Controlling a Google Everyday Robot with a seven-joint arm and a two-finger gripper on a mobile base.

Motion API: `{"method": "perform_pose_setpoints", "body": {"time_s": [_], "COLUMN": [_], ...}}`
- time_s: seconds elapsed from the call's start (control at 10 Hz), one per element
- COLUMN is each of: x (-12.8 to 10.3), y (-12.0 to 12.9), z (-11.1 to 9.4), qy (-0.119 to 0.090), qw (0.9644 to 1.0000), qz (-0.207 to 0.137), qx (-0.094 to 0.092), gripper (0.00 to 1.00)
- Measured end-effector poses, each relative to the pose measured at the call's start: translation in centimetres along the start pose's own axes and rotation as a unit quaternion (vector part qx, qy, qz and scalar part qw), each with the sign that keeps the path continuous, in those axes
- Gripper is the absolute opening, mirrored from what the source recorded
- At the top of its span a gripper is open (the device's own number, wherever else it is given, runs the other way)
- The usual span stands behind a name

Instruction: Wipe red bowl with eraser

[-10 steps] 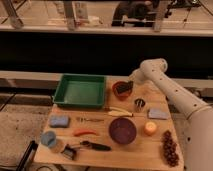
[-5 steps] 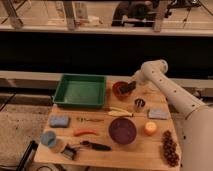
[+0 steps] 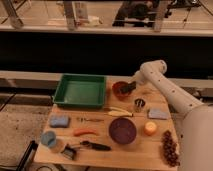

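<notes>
The small orange-red bowl (image 3: 120, 90) sits at the back of the wooden table (image 3: 100, 154), right of the green tray. My white arm comes in from the right and its gripper (image 3: 129, 88) is down at the bowl's right rim. A small dark block, the eraser (image 3: 127, 89), shows at the gripper's tip, pressed into the bowl. The gripper looks shut on it. Part of the bowl's right side is hidden behind the gripper.
A green tray (image 3: 80, 91) is at the back left. A larger maroon bowl (image 3: 122, 130), a metal cup (image 3: 139, 104), a yellow banana (image 3: 119, 113), blue-grey pads (image 3: 59, 121) (image 3: 158, 114), an orange object (image 3: 149, 128) and dark grapes (image 3: 170, 147) lie around.
The gripper stays at the red bowl with only a slight shift over its right side. Nothing else on the table has moved.
</notes>
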Motion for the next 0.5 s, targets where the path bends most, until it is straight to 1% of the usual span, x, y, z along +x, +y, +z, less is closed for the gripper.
{"method": "perform_pose_setpoints", "body": {"time_s": [0.5], "x": [-0.5], "y": [-1.6], "z": [0.6], "qy": [0.010], "qw": [0.9999], "qz": [-0.014], "qx": [0.001], "gripper": [0.00]}}
